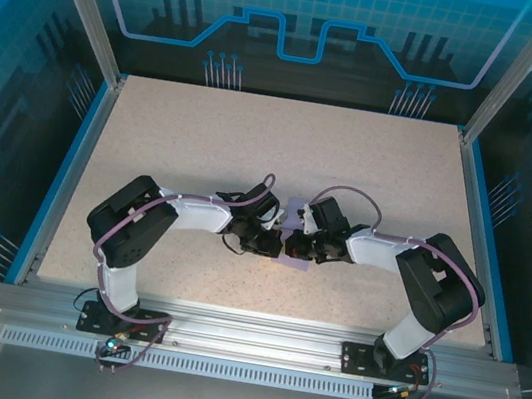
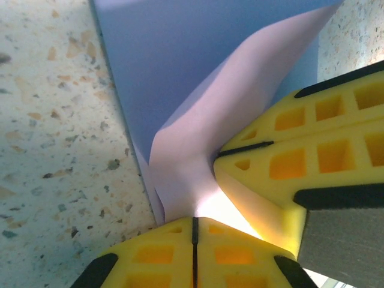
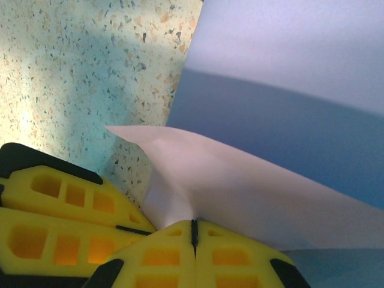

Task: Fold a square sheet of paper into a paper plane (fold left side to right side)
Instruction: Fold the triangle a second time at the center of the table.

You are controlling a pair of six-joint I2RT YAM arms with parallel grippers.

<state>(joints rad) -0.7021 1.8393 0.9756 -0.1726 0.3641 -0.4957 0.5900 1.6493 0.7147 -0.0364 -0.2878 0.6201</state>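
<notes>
**A:** Top view first. What do we record?

**B:** We find the left gripper (image 1: 276, 246) and right gripper (image 1: 298, 245) tip to tip at the middle of the table (image 1: 205, 139), over the sheet (image 1: 300, 208). Neither arm is nearer, since both are on it. The wrists cover most of the sheet, so we cannot read its outline or any crease.

**A:** Left wrist?

**B:** The fingers (image 2: 162, 261) are together, and a pale raised part of the sheet (image 2: 198, 150) narrows into their seam. We judge them clamped on it. That raised part runs away from them, up and to the right of the picture. The flat part lies on the table beyond. The right gripper's closed tips touch the raised part from the right.

**A:** Right wrist?

**B:** The fingers (image 3: 234, 258) are together, with the sheet (image 3: 240, 180) entering their seam. We judge these clamped on it too. The sheet lies ahead and to the right, and the left gripper sits just beside, at lower left. We judge that carrying the left side over to the right turns on this shared pinch. The far edges are cut off, and we cannot tell which corner is held.
</notes>
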